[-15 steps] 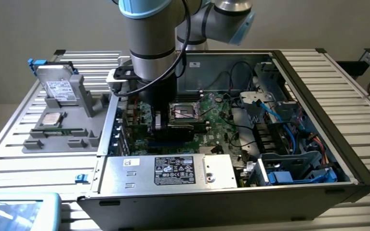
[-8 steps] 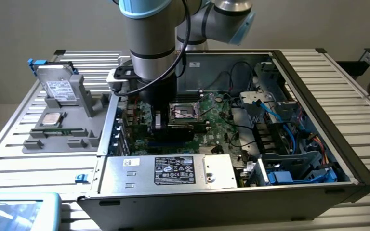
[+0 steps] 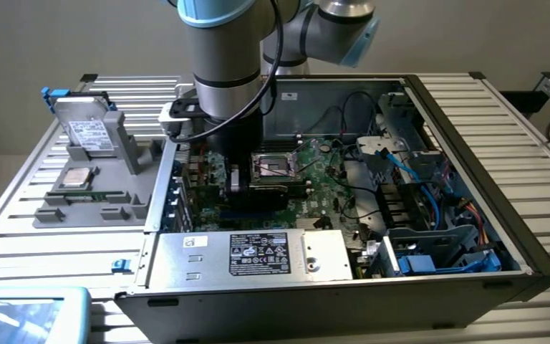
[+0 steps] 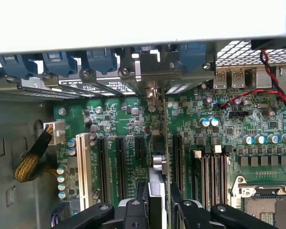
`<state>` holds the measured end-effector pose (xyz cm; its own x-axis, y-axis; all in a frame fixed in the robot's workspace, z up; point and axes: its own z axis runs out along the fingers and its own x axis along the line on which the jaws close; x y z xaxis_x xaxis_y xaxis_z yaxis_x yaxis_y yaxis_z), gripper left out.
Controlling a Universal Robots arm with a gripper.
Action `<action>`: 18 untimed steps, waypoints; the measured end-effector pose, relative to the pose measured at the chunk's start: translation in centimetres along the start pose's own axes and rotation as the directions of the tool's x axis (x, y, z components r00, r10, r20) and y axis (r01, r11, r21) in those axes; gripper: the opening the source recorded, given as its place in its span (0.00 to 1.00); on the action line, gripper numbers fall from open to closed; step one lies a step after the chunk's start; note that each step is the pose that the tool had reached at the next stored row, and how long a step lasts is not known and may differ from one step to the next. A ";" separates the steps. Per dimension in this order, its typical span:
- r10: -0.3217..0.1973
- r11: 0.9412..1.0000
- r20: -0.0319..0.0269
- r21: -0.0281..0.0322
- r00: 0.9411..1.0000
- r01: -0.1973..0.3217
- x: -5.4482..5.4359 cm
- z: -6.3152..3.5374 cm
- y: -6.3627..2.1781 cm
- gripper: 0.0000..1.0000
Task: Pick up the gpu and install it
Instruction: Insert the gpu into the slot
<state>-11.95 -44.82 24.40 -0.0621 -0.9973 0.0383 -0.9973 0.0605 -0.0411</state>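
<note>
The gpu [image 4: 157,183] shows edge-on in the wrist view, a thin upright card running between my fingers toward the case's rear bracket openings [image 4: 150,88]. My gripper [image 4: 157,202] is shut on it, one black finger [image 4: 133,212] on each side. The card stands low over the green motherboard, in line with the gap between two black expansion slots [image 4: 139,148]. In the exterior view the gripper [image 3: 254,188] reaches down inside the open computer case [image 3: 466,136], just to the exterior view's left of the CPU socket [image 3: 280,166]; the arm hides only part of the card there.
A power supply box [image 3: 246,254] lies at the case's near side. Blue cables [image 3: 418,168] and drive bays fill the exterior view's right. A grey tray [image 3: 94,208] with a silver drive [image 3: 89,132] stands outside on the left. Memory slots [image 4: 212,171] and a red-black wire [image 4: 271,90] flank the card.
</note>
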 end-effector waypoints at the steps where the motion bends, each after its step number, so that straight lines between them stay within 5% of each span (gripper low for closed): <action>1: 0.000 1.000 -0.001 0.000 1.000 0.000 0.0 0.00 0.00 0.29; 18: 0.000 1.000 -0.005 0.000 1.000 0.000 -0.1 0.16 0.05 0.29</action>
<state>-11.98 -44.75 24.24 -0.0621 -0.9971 0.0430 -0.9973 0.0604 -0.0414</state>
